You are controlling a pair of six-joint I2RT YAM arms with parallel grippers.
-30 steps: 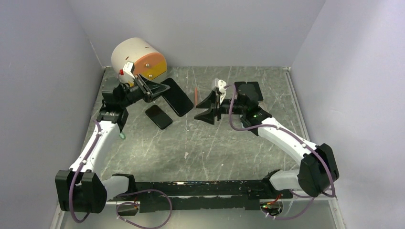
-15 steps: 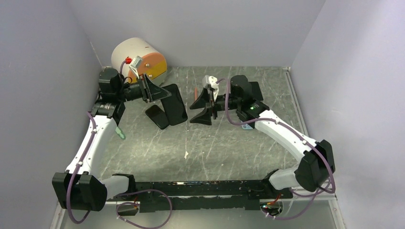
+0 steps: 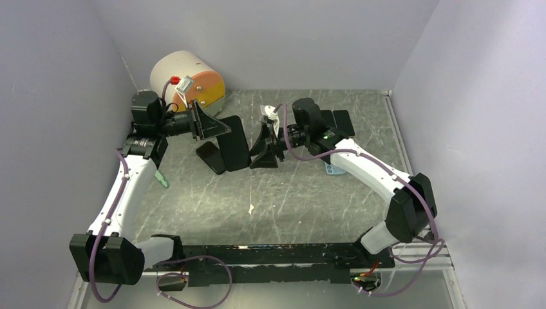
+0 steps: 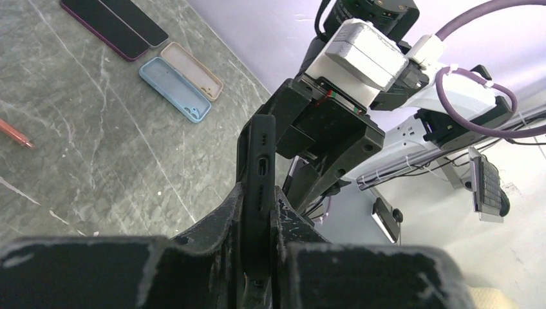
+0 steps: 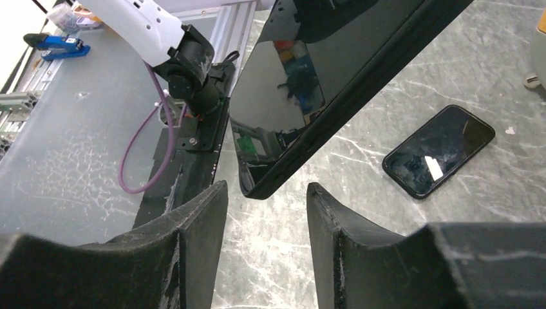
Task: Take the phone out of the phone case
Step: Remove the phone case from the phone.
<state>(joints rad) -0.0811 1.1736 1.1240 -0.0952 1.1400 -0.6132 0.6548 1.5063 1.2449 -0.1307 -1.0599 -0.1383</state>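
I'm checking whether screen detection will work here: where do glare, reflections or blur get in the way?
Right wrist view: the held phone has a glossy screen mirroring its surroundings, the second phone shows a bright patch, and the right gripper looks soft. Left wrist view: the left gripper is dark, the phone's edge sharp. Top view: even light.

A second phone (image 3: 210, 157) lies on the table (image 3: 290, 193) just left of the held phone (image 3: 235, 145) — cases (image 4: 174, 89) lie right.

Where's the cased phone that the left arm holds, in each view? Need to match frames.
Top external: cased phone left of centre, between the two arms.
Left wrist: centre, edge-on, port facing the camera.
Right wrist: top centre, big tilted black slab.
Shared landmark: grey marbled table.
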